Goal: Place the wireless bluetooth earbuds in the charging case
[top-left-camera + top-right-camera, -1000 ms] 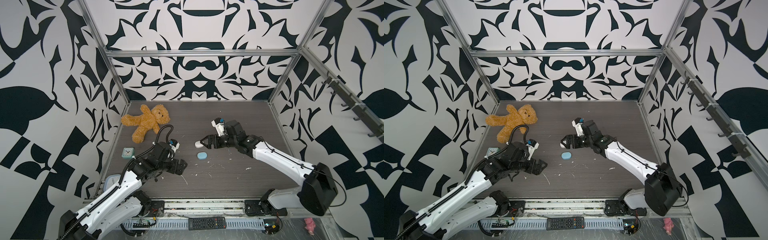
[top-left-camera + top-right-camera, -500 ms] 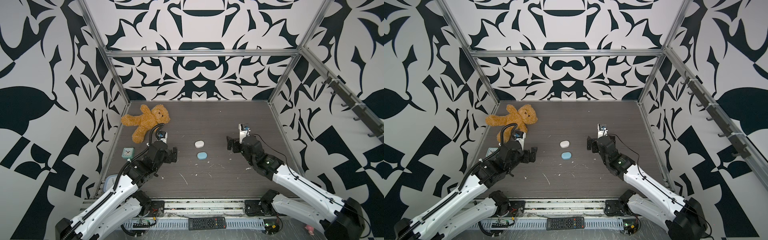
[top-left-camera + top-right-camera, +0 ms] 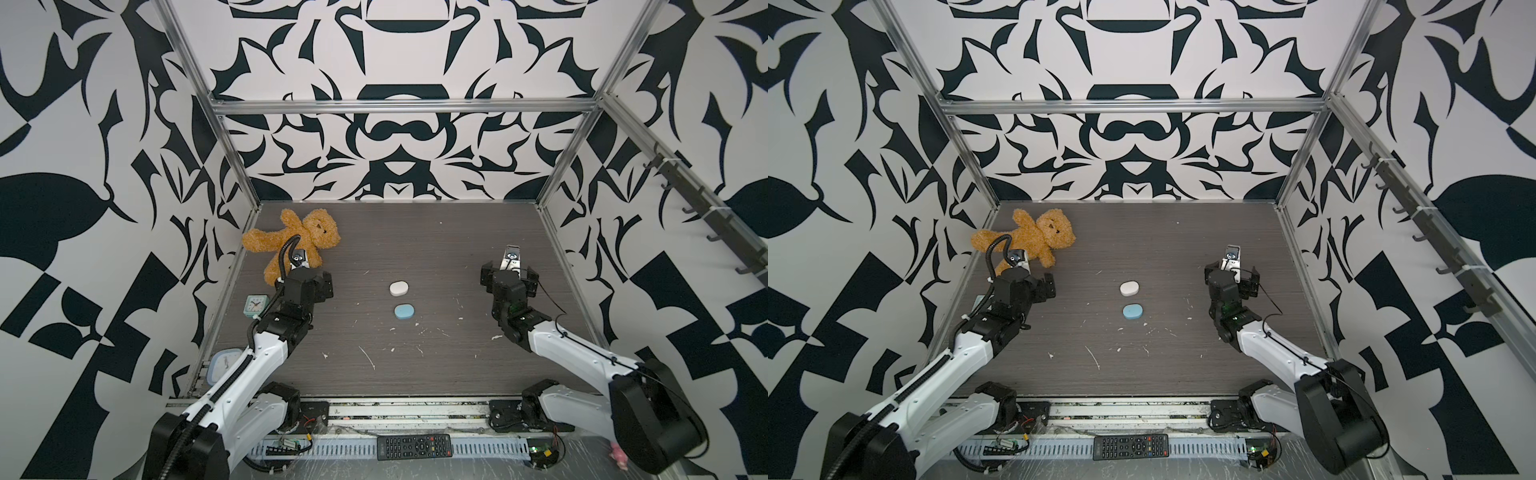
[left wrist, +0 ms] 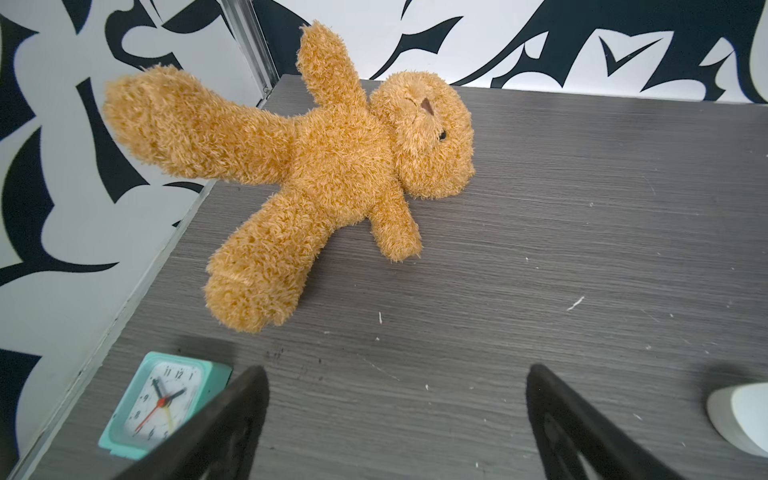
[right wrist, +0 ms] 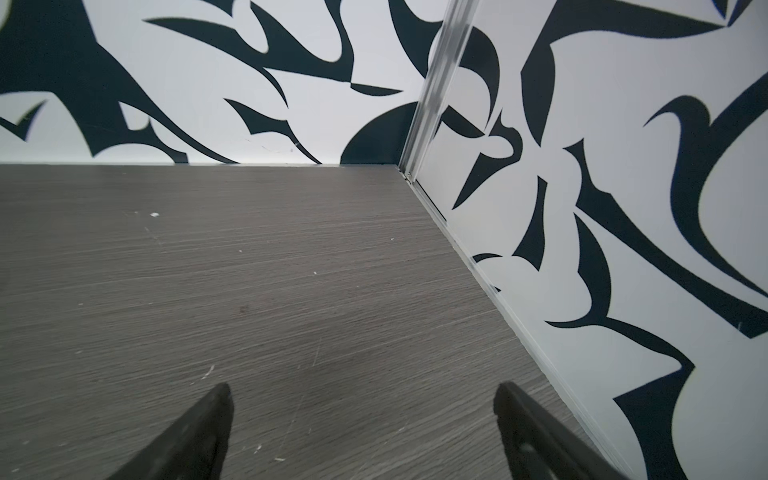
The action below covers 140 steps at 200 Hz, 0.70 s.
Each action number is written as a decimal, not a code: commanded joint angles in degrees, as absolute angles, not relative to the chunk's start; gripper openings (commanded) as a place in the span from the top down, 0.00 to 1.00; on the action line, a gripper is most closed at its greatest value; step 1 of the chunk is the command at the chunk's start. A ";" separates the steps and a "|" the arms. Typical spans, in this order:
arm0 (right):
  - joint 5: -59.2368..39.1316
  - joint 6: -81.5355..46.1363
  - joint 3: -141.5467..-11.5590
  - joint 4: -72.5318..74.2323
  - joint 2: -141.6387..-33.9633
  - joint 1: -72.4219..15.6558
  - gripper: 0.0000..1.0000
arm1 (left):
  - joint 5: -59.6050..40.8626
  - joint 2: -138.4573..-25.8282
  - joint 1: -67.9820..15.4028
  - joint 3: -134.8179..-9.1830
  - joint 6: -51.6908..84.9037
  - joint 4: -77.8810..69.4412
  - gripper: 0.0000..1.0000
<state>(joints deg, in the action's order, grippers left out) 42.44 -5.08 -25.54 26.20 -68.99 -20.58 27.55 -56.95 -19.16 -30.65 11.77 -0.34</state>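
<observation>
At the middle of the table (image 3: 457, 249), a white charging case (image 3: 399, 288) and a light blue charging case (image 3: 404, 311) are seen lying closed, just beside each other; the earbuds cannot be made out. The left gripper (image 4: 397, 370), near the teddy bear (image 4: 345, 166), and the right gripper (image 5: 363, 386) are held well apart from them, jaws spread, nothing gripped.

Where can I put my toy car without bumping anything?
Biggest bare patch: the far strip of the dark wood-grain table, between the fuzzy brown teddy bear and the right wall. Also free: between the white oval case and the right gripper. Crowded: the left edge, with bear, mint square clock and left gripper.
</observation>
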 commanded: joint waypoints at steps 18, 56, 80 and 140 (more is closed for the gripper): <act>42.16 -1.08 -25.83 36.22 -76.06 -16.96 0.00 | 27.83 -64.30 -15.70 -27.13 7.31 -18.16 0.01; 36.28 -2.03 -23.53 39.74 -78.20 -12.18 0.00 | 21.39 -71.75 -9.42 -22.51 3.94 -32.49 0.01; 35.30 -3.14 -21.42 44.35 -80.68 -11.20 0.00 | 18.90 -77.69 -9.32 -22.06 2.21 -38.07 0.01; 27.29 -0.99 -20.07 51.89 -86.60 -9.81 0.00 | 13.55 -83.13 -6.52 -22.83 -0.20 -43.38 0.01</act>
